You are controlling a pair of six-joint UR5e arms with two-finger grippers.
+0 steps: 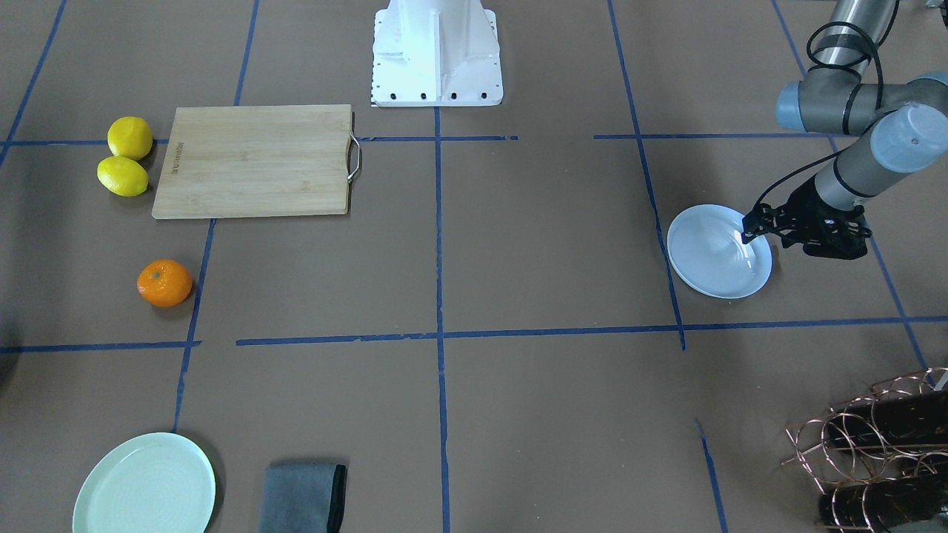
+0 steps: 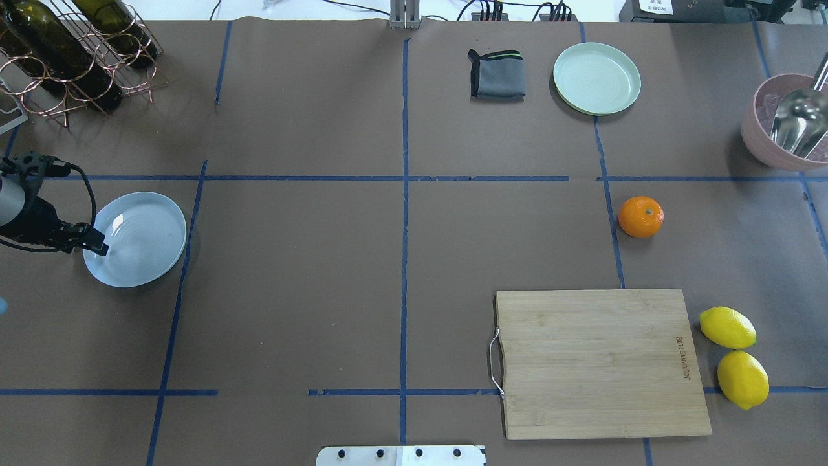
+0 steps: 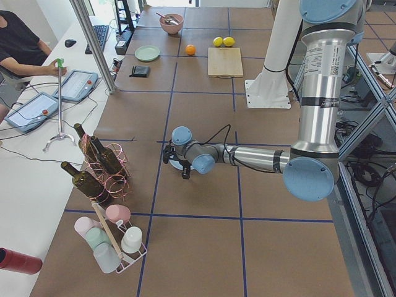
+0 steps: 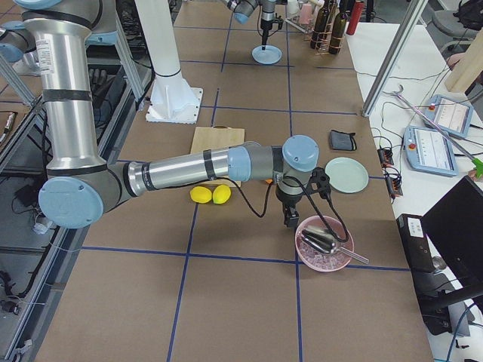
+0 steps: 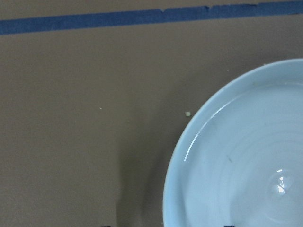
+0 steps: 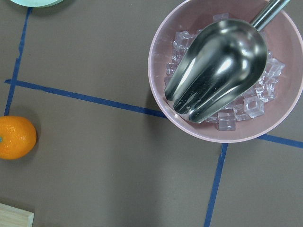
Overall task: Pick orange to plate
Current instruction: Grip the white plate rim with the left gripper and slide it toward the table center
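The orange (image 2: 640,217) sits alone on the brown table on my right side, also seen at the left edge of the right wrist view as the orange (image 6: 16,137). The pale bluish-white plate (image 2: 139,236) lies far off on my left side. My left gripper (image 2: 97,246) hovers low over that plate's outer rim, closing, with the rim between its fingers. The left wrist view shows the plate (image 5: 236,165) below it. My right gripper (image 4: 290,220) hangs between the orange and a pink bowl. It shows only in the exterior right view, and is open.
A pink bowl (image 2: 786,129) of ice with a metal scoop stands at the right edge. A mint-green plate (image 2: 596,77) and a folded grey cloth (image 2: 497,74) lie at the far side. A cutting board (image 2: 598,362), two lemons (image 2: 728,327) and a wine rack (image 2: 71,52) also stand here.
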